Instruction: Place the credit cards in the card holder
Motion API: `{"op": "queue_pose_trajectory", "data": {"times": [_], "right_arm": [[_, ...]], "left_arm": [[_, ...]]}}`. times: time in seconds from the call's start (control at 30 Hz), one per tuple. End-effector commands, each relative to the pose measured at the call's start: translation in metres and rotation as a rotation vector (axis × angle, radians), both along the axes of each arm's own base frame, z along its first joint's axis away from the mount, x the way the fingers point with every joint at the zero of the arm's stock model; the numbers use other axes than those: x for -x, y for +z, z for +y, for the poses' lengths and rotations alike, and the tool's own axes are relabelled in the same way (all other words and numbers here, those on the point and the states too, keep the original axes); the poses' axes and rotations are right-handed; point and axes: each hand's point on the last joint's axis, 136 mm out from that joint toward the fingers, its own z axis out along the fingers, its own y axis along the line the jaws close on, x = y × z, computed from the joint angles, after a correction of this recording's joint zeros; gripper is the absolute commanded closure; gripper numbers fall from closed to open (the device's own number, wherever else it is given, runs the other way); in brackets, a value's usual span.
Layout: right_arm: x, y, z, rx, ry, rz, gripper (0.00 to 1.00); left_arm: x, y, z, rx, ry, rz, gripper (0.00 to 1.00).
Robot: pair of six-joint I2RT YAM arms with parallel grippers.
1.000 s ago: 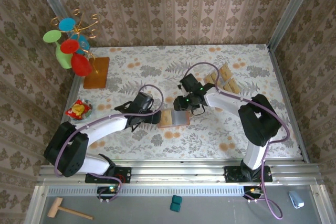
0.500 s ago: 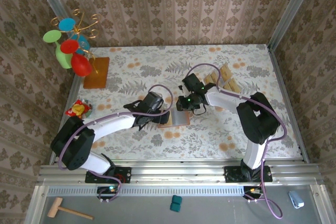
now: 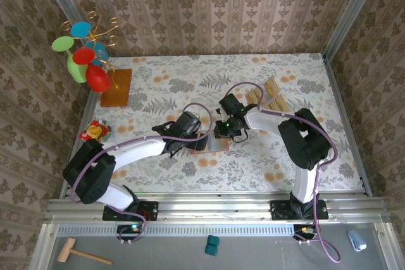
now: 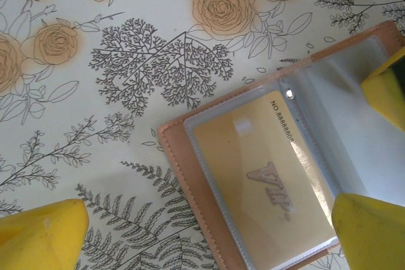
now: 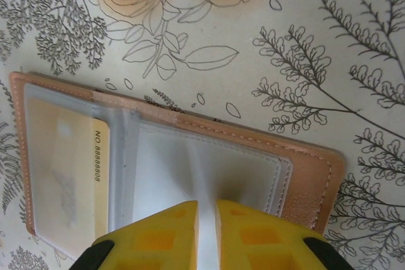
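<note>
Both arms bowed — over card holder (image 5: 164,169)

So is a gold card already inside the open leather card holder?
Yes, a gold VIP card sits under a clear sleeve of the brown leather card holder.
</note>
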Motion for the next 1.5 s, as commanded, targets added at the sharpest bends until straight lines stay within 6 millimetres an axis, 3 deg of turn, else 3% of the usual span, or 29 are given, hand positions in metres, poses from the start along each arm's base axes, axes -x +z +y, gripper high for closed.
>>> {"op": "queue_pose_trajectory", "data": {"times": [0.0,0.6,1.13,1.23,1.47], "right_arm": [[0.004,-0.007,0.007,-0.017,0.001,0.026,0.83],[0.009,-0.013,0.017,-0.025,0.007,0.040,0.84],[0.007,-0.005,0.019,-0.040,-0.004,0.033,0.83],[0.004,0.003,0.020,-0.044,-0.001,0.018,0.79],[-0.008,0.027,0.012,-0.069,-0.030,-0.021,0.59]], "left_arm": [[-0.005,0.005,-0.008,0.006,0.007,-0.013,0.00],[0.001,-0.003,-0.026,0.017,-0.051,-0.024,0.00],[0.010,-0.041,-0.025,-0.071,-0.076,0.004,0.00],[0.013,-0.046,-0.021,-0.083,-0.072,0.012,0.00],[0.014,-0.051,-0.019,-0.085,-0.064,0.020,0.00]]}}
